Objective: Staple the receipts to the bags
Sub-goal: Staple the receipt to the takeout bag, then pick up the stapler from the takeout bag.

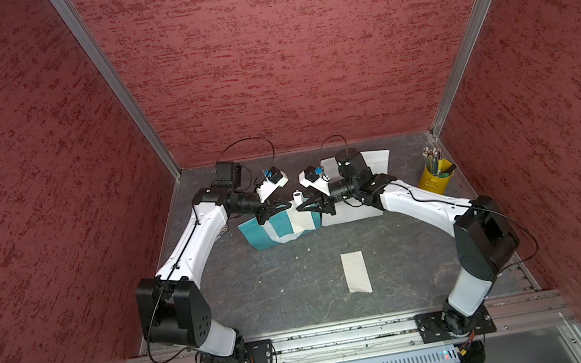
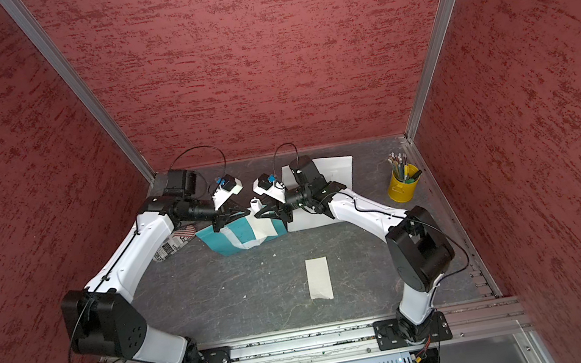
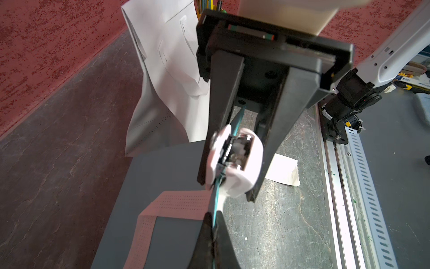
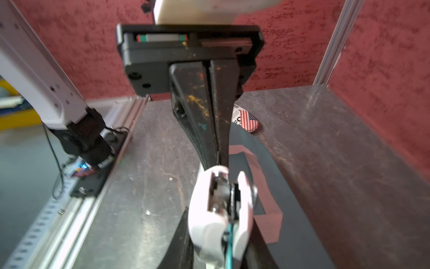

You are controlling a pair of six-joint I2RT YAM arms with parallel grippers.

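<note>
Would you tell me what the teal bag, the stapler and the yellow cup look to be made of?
The teal bag: probably non-woven fabric, matte; its strap shows dotted embossing and it sags softly. The stapler: glossy white plastic shell over shiny chromed metal inside. The yellow cup: likely painted metal, smooth with a faint sheen, though plastic is possible.

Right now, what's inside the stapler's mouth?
An edge of the teal bag runs through the stapler. Whether a receipt lies with it is hidden by the stapler's white body.

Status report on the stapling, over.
Left gripper shut on teal bag edge. Right gripper closing on stapler astride that edge. One receipt loose on table. Nothing blocking.
</note>
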